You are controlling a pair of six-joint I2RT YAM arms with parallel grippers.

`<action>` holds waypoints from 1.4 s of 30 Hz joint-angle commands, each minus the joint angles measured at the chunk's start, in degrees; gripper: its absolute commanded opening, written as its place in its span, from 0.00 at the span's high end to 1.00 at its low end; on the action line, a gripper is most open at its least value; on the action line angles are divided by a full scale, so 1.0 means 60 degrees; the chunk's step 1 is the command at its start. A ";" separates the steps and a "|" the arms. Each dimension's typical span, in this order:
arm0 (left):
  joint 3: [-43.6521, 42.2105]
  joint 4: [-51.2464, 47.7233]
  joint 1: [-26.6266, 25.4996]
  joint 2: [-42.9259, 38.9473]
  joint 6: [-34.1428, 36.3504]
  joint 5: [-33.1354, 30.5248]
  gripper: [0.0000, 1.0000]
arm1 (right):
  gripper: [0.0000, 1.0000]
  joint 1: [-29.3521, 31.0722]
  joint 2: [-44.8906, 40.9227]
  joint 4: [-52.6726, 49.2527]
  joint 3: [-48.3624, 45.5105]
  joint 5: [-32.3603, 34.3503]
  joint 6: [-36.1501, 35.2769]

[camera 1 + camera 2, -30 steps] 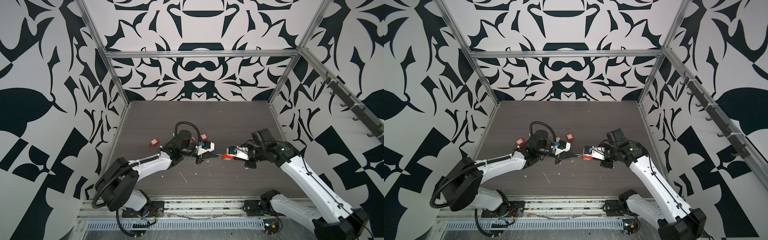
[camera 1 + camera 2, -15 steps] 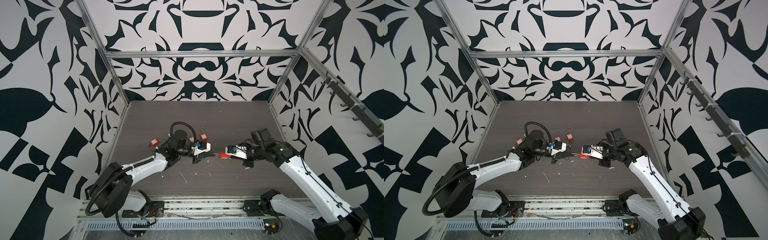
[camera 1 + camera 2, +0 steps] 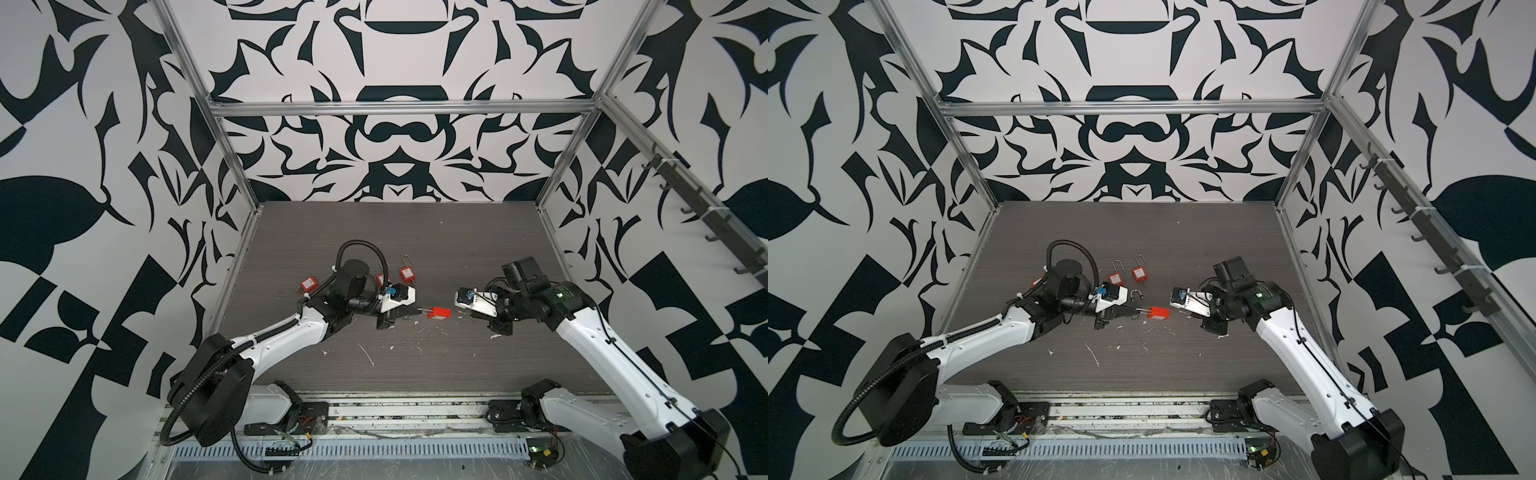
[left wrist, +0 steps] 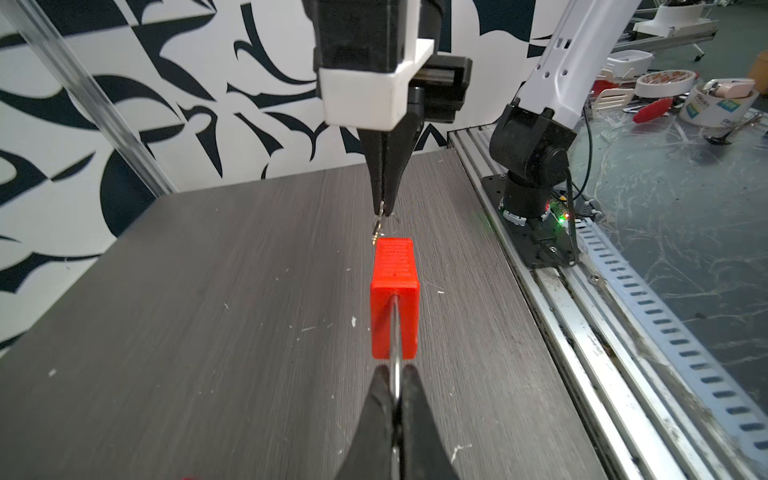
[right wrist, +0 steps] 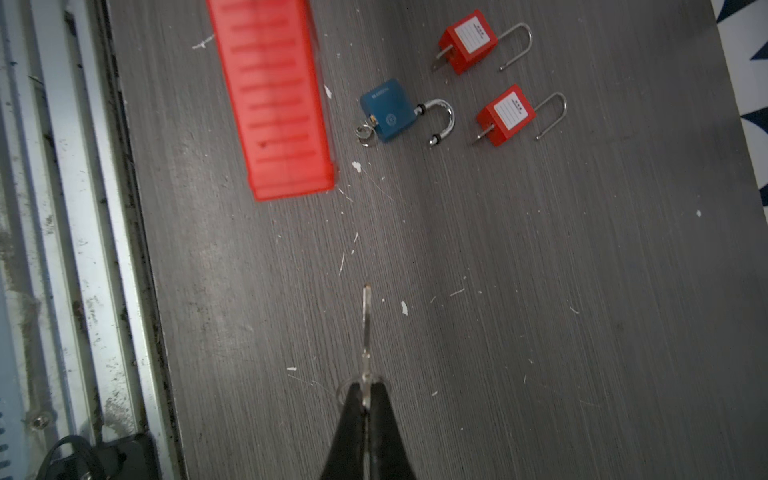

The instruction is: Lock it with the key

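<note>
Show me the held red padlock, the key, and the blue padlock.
held red padlock (image 4: 392, 274): left wrist view, on its ribbed body.
key (image 5: 366, 316): right wrist view, on its blade.
blue padlock (image 5: 386, 110): right wrist view, on its blue body.

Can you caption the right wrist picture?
Right gripper holds a key near a blurry red padlock; blue padlock lies nearby.

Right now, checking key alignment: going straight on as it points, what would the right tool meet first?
Probably the red padlock held by the left tool, key tip first. In the right wrist view the padlock sits slightly off the key's line, so the key could slip past; depth is unclear.
</note>
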 commanded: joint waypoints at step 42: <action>1.3027 -1.3445 -0.0458 0.9666 0.1776 -0.0860 1.00 | 1.00 -0.0512 -0.1243 0.0411 -0.0746 0.0901 0.2871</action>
